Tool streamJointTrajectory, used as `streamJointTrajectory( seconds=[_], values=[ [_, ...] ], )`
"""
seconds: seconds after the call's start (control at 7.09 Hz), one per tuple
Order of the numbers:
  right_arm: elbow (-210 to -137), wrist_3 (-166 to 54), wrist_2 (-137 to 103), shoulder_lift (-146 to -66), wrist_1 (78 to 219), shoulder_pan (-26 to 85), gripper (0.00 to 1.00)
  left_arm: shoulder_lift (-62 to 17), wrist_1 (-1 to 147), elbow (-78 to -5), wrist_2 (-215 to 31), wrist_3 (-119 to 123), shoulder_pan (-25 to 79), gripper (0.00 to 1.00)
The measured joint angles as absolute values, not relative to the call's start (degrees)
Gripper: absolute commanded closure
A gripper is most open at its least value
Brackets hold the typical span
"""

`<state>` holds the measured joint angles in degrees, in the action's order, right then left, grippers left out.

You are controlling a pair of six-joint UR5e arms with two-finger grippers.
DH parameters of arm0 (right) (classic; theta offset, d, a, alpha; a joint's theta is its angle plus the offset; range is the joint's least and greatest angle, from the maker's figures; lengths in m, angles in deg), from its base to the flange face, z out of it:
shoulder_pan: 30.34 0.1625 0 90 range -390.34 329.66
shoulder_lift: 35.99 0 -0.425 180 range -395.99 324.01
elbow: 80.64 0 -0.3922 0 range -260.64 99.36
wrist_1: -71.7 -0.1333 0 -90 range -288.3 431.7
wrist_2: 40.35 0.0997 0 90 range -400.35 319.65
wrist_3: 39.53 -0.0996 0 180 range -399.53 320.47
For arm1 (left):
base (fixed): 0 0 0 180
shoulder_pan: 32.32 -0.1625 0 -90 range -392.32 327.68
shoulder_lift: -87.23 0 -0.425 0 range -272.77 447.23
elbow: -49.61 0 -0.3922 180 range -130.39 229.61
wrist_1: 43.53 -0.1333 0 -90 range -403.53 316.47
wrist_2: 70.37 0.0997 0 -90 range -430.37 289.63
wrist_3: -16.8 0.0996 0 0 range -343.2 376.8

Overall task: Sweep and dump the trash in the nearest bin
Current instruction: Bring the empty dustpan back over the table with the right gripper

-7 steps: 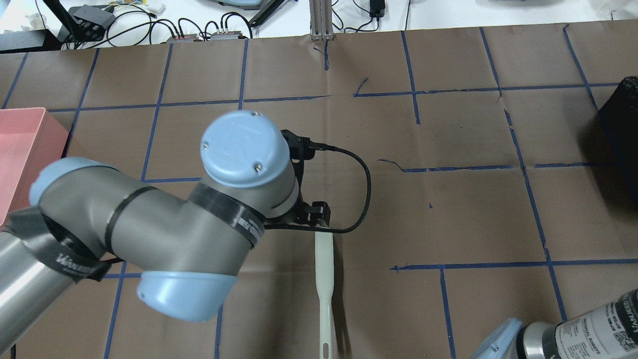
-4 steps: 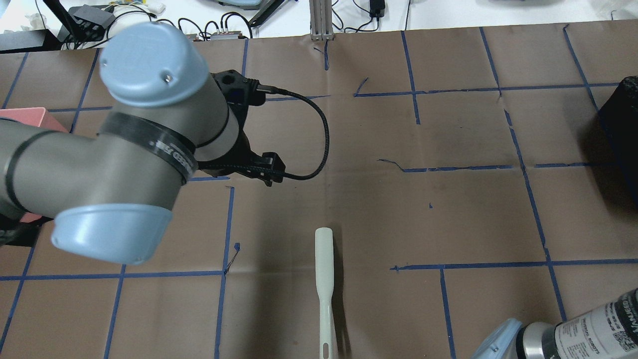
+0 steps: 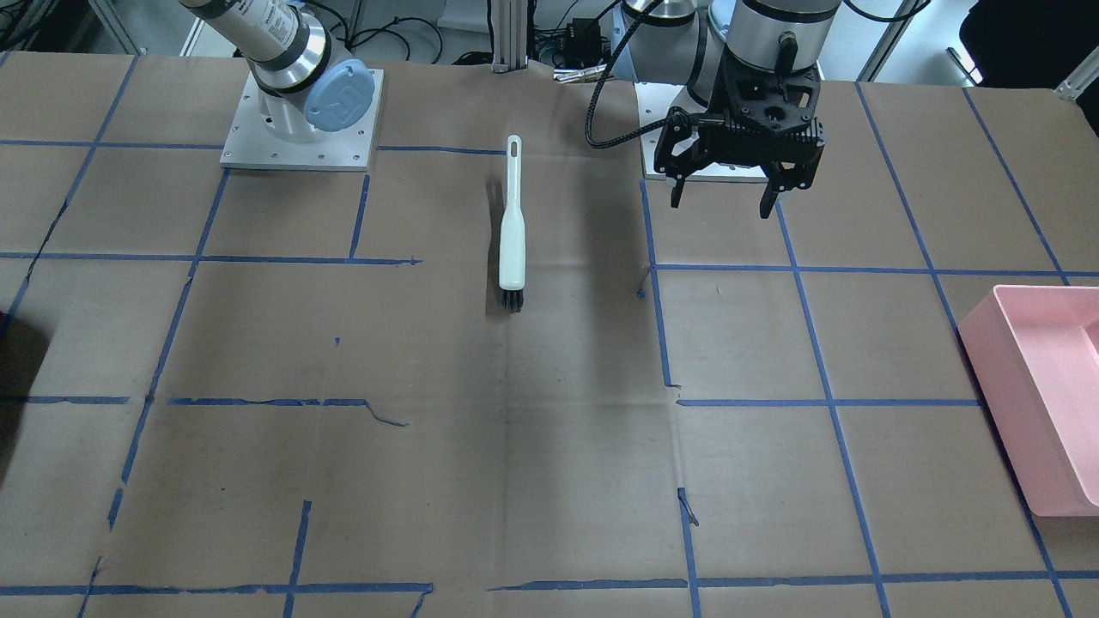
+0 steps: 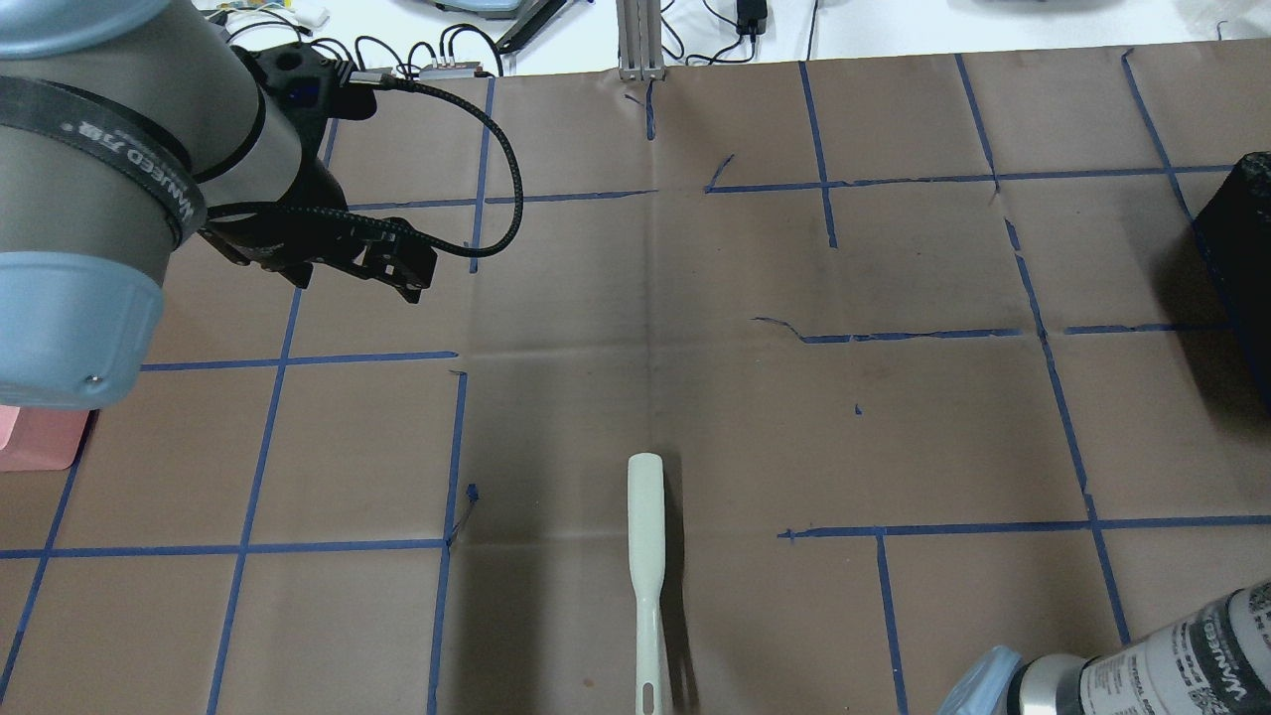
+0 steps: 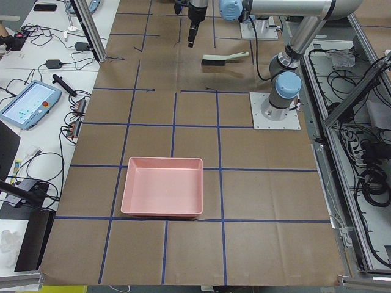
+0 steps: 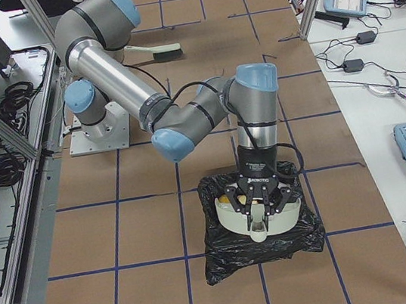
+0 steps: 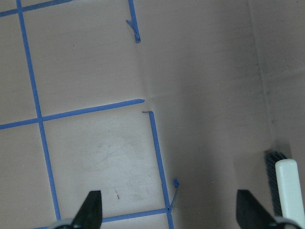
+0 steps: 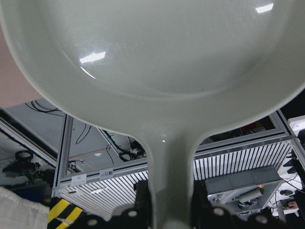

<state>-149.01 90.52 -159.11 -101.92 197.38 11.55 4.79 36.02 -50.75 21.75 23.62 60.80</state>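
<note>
A white hand brush (image 3: 513, 225) with black bristles lies on the brown table; it also shows in the overhead view (image 4: 645, 536) and the left wrist view (image 7: 287, 191). My left gripper (image 3: 719, 204) hangs open and empty well above the table, to the brush's side (image 7: 170, 212). My right gripper (image 8: 170, 205) is shut on the handle of a pale dustpan (image 8: 157, 47) and holds it over a black bin bag (image 6: 227, 259). A hint of yellow shows at the pan's rim (image 6: 230, 203). The bread pieces are out of view.
A pink bin (image 3: 1039, 386) stands at the table's end on my left; it is empty in the left side view (image 5: 162, 194). The black bin bag (image 4: 1236, 228) sits at the opposite end. Blue tape lines cross the brown paper.
My left arm has risen from over the brush head and swung back to the left and away. The brush has stayed where it lay.
</note>
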Motion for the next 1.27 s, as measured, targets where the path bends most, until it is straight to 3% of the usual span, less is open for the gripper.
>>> streamJointTrajectory(
  seconds=[0.7, 1.27],
  values=[
    [-167.9, 65.5, -150.9, -121.3, 187.3, 19.3, 0.98, 4.6, 35.5, -51.3, 21.4, 23.1, 60.7, 0.01],
    [-170.0, 29.9, -145.1, -125.2, 171.7, 34.5, 0.98, 4.4, 35.3, -51.9, 21.3, 23.0, 60.8, 0.01]
  ],
)
